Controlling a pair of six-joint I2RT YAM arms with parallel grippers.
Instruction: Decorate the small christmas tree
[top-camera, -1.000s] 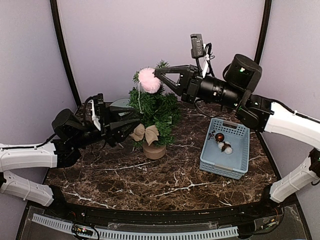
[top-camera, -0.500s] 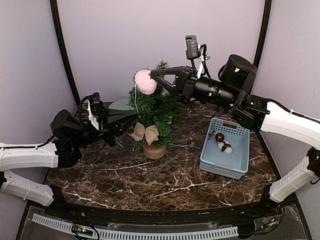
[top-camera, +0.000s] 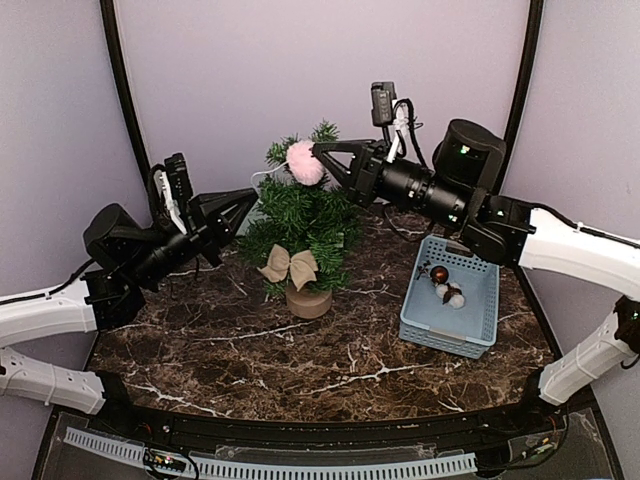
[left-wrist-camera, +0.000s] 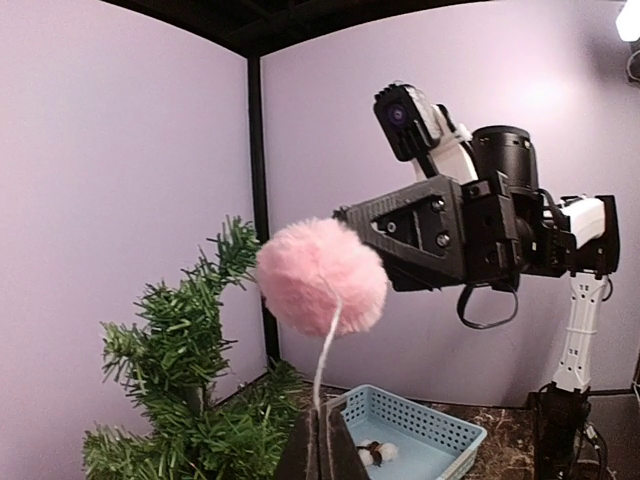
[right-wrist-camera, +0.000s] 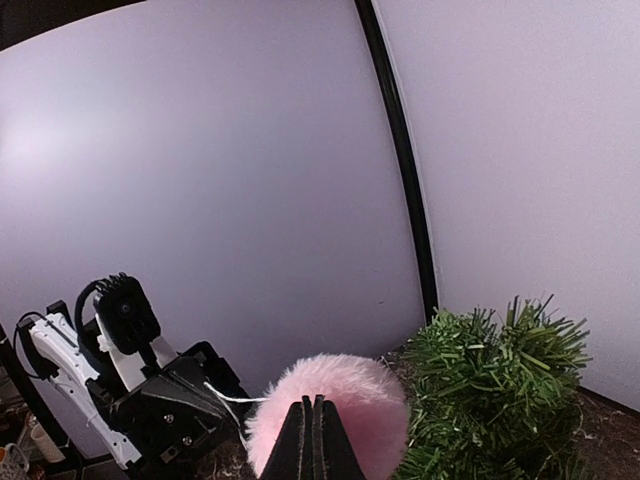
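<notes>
christmas tree (top-camera: 308, 212), small, dark bristly branches (top-camera: 338, 228), tan bow (top-camera: 290, 266), wooden stump (top-camera: 308, 302)

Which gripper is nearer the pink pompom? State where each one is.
Right. The right gripper is clamped on the pompom itself above the tree; the left gripper sits off to the pompom's left, pinching the white string that hangs from it.

Your small artificial christmas tree (top-camera: 305, 215), dark green with bristly needle branches, stands upright on its short round tan wooden stump base (top-camera: 308, 301), on the dark marble-patterned table (top-camera: 300, 372), left of centre and toward the back. You can see a tan burlap bow (top-camera: 290, 266) low on its front.
</notes>
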